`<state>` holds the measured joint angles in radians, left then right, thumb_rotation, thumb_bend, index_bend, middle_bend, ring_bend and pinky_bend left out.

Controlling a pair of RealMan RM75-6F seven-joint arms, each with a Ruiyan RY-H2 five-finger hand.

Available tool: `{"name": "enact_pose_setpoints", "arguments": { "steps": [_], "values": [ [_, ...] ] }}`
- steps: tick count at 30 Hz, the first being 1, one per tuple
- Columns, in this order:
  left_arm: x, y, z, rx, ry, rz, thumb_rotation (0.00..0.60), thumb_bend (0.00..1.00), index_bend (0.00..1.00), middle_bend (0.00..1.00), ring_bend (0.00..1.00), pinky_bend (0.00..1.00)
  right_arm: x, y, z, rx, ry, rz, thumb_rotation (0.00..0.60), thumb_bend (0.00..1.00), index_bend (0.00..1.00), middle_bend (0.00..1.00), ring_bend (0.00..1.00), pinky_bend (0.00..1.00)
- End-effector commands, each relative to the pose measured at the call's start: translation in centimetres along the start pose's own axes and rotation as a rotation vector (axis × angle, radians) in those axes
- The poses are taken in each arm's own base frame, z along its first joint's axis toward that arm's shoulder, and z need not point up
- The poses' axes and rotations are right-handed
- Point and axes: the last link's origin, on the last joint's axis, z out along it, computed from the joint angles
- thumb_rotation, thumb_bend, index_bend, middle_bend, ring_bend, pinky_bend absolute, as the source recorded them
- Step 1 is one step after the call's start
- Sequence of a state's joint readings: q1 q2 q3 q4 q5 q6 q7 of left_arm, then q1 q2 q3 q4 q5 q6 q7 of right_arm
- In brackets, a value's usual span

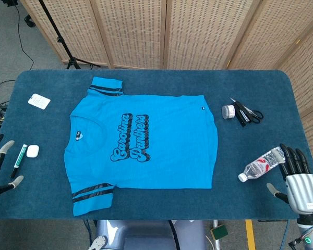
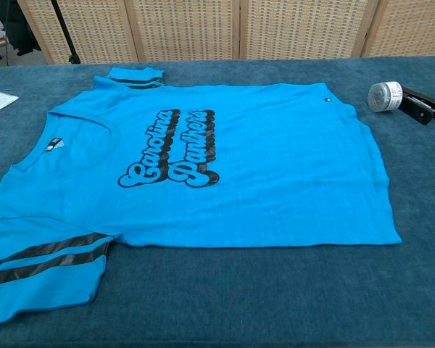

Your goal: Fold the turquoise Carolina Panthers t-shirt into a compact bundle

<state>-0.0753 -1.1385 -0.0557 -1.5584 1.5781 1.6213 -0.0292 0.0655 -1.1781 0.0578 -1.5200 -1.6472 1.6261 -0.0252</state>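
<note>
Folding has not begun on the blue table [image 1: 261,83]. At the far left edge of the head view, the left hand [image 1: 1,164] hangs at the table's near corner with fingers apart and nothing in them, well clear of the cloth. Just beside it lie a marker pen [image 1: 19,158] and a small white case [image 1: 32,151], with a white card [image 1: 39,100] farther back.

Center stage, the turquoise Carolina Panthers t-shirt [image 1: 146,140] lies spread flat and face up, collar toward the robot's left, hem toward its right, both striped sleeves out to the sides (the chest view shows the fabric smooth, with no fold started anywhere). Every fold, by this evidence, remains to be made: sleeves in, body over, then doubled down to a bundle.

To the right of the hem sit a small round tin [image 1: 228,111] and black scissors [image 1: 249,113], near the shirt but not touching it. Closer to the front edge, a plastic water bottle [image 1: 261,166] lies on its side, its base just at the fingertips of the right hand [image 1: 298,179], which is open and holds nothing.

None of these items rests on the shirt. The bottle looks the likeliest nuisance, lying between the right hand and the hem it would probably reach for.
</note>
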Motion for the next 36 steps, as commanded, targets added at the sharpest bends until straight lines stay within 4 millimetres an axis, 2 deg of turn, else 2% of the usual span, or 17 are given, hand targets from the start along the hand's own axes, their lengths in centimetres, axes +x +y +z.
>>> {"name": "enact_pose_setpoints", "arguments": {
  "steps": [1, 6, 10, 14, 17, 18, 20, 29, 36],
  "values": [
    [0.0, 0.0, 0.0, 0.001, 0.002, 0.004, 0.600, 0.03, 0.00, 0.00, 0.00, 0.00, -0.1, -0.1, -0.1, 0.009, -0.009, 0.003, 0.600, 0.00, 0.02, 0.00, 0.00, 0.00],
    [-0.3, 0.3, 0.2, -0.005, -0.007, 0.007, 0.600, 0.03, 0.00, 0.00, 0.00, 0.00, -1.1, -1.0, -0.4, 0.098, -0.083, 0.020, 0.600, 0.00, 0.03, 0.00, 0.00, 0.00],
    [-0.2, 0.2, 0.2, 0.002, -0.008, 0.002, 0.600, 0.03, 0.00, 0.00, 0.00, 0.00, -2.0, -2.7, -0.3, 0.219, -0.161, 0.059, 0.600, 0.00, 0.09, 0.00, 0.00, 0.00],
    [-0.2, 0.1, 0.2, 0.007, -0.006, -0.003, 0.600, 0.04, 0.00, 0.00, 0.00, 0.00, -2.4, -3.5, -0.2, 0.295, -0.190, 0.069, 0.600, 0.00, 0.18, 0.00, 0.00, 0.00],
    [-0.2, 0.1, 0.3, 0.011, -0.002, -0.003, 0.600, 0.05, 0.00, 0.00, 0.00, 0.00, -3.1, -4.8, 0.4, 0.396, -0.237, 0.068, 0.600, 0.00, 0.22, 0.00, 0.00, 0.00],
    [-0.2, 0.2, 0.3, 0.009, -0.003, -0.002, 0.600, 0.06, 0.00, 0.00, 0.00, 0.00, -3.9, -6.0, 1.1, 0.467, -0.258, 0.035, 0.600, 0.00, 0.24, 0.00, 0.00, 0.00],
    [-0.2, 0.3, 0.2, 0.009, -0.003, -0.004, 0.600, 0.06, 0.00, 0.00, 0.00, 0.00, -4.8, -6.9, 1.8, 0.500, -0.269, 0.004, 0.600, 0.00, 0.25, 0.00, 0.00, 0.00],
    [-0.3, 0.1, 0.3, 0.018, -0.007, -0.001, 0.600, 0.06, 0.00, 0.00, 0.00, 0.00, -8.1, -10.0, 4.1, 0.537, -0.287, -0.064, 0.600, 0.02, 0.32, 0.00, 0.00, 0.00],
    [-0.3, 0.0, 0.4, 0.025, -0.008, 0.000, 0.600, 0.06, 0.00, 0.00, 0.00, 0.00, -9.8, -10.6, 5.0, 0.523, -0.330, -0.121, 0.600, 0.04, 0.35, 0.01, 0.00, 0.00]
  ]
}}
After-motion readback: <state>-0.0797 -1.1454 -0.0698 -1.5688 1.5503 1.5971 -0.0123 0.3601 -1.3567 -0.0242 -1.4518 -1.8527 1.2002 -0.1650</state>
